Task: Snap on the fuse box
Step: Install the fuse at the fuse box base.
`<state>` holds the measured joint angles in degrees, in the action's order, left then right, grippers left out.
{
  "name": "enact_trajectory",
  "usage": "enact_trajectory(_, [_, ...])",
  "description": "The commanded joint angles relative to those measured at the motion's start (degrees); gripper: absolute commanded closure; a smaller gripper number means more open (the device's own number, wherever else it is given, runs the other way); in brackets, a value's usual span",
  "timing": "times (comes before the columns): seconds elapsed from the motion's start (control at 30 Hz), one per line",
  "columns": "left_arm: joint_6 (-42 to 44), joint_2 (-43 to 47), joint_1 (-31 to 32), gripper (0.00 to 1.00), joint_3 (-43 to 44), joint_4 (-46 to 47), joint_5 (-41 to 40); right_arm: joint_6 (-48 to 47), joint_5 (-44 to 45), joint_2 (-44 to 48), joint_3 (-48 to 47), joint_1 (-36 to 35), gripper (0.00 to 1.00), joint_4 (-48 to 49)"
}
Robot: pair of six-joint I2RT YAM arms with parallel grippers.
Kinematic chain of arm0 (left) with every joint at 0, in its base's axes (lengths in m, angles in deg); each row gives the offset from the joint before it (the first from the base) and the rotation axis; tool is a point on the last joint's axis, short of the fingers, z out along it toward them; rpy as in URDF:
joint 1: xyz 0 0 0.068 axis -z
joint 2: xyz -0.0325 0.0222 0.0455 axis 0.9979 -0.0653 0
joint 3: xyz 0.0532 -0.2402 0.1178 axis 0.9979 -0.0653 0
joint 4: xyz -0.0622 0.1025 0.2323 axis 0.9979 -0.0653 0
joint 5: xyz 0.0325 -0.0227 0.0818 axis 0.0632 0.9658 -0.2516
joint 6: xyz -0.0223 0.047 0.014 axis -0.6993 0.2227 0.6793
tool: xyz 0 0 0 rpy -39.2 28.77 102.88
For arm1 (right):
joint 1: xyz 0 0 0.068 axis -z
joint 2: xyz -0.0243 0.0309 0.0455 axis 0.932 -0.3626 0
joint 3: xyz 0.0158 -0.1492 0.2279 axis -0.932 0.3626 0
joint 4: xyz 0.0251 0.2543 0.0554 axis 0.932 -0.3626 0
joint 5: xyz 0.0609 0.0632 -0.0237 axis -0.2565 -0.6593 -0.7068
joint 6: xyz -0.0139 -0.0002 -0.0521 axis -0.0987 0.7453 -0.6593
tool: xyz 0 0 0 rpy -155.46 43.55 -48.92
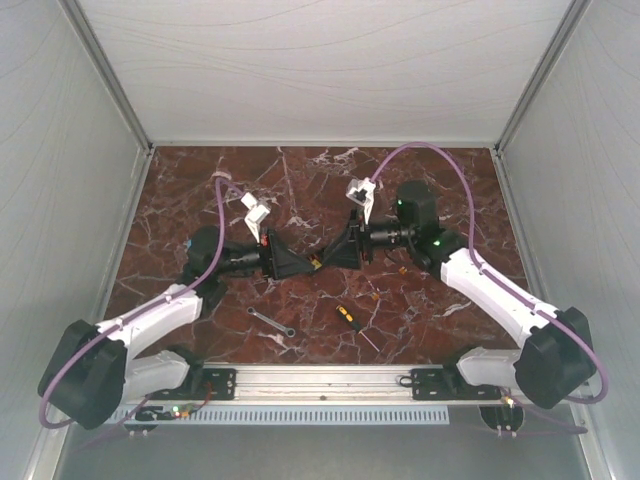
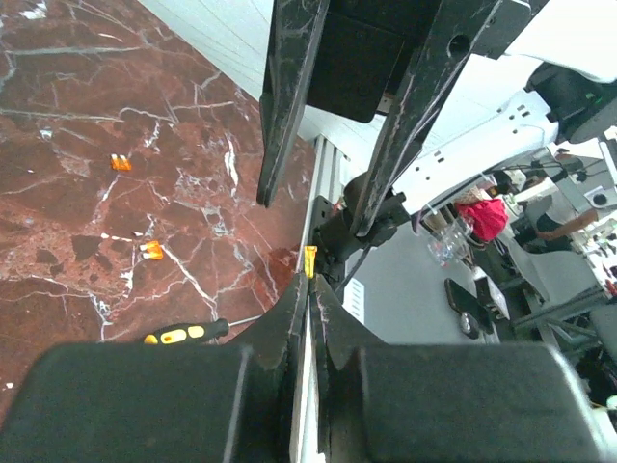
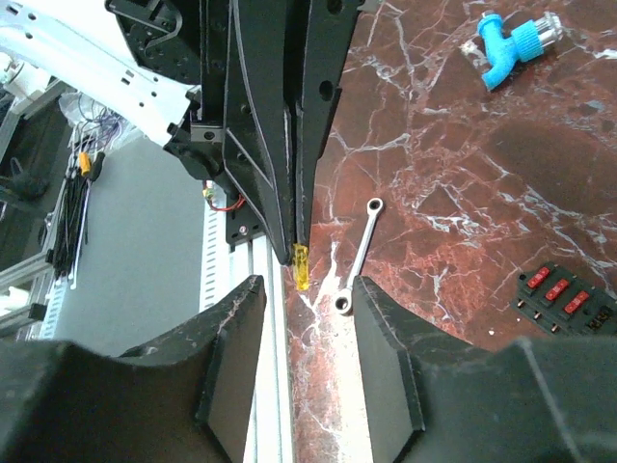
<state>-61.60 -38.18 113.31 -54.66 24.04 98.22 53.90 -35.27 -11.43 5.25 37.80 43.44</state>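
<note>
My left gripper [image 2: 310, 280] is shut on a small yellow fuse [image 2: 309, 260], which sticks out past its fingertips. My right gripper [image 3: 307, 282] faces it tip to tip above the middle of the table and stands open. The yellow fuse [image 3: 302, 267] sits just outside the tips of the right fingers and touches neither. Both grippers meet at mid-table, left gripper [image 1: 311, 263] against right gripper [image 1: 326, 258]. The fuse box [image 3: 564, 299], a black block with red fuses, lies on the marble at the lower right of the right wrist view. I see no cover.
A silver wrench [image 1: 270, 322] and a yellow-and-black screwdriver [image 1: 347, 315] lie near the front rail [image 1: 320, 380]. Two loose orange fuses [image 2: 151, 250] rest on the marble. A blue plastic part [image 3: 511, 39] lies farther off. Grey walls enclose the table.
</note>
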Motion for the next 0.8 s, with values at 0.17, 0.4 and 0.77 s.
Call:
enact_trajectory(0.17, [-3.69, -1.55, -0.15, 1.00, 2.96, 6.92, 3.77, 0.35, -2.08, -2.20, -2.83, -2.44, 0.70, 2.87])
enact_trajectory(0.4, [-4.06, -1.53, -0.15, 1.00, 3.04, 6.99, 3.84, -0.46, -2.05, -3.13, -3.44, -3.72, 0.80, 1.92])
enact_trajectory(0.77, [-3.91, -1.25, -0.15, 1.00, 2.79, 6.41, 3.30, -1.58, -1.95, -3.11, -3.50, -3.85, 0.92, 0.67])
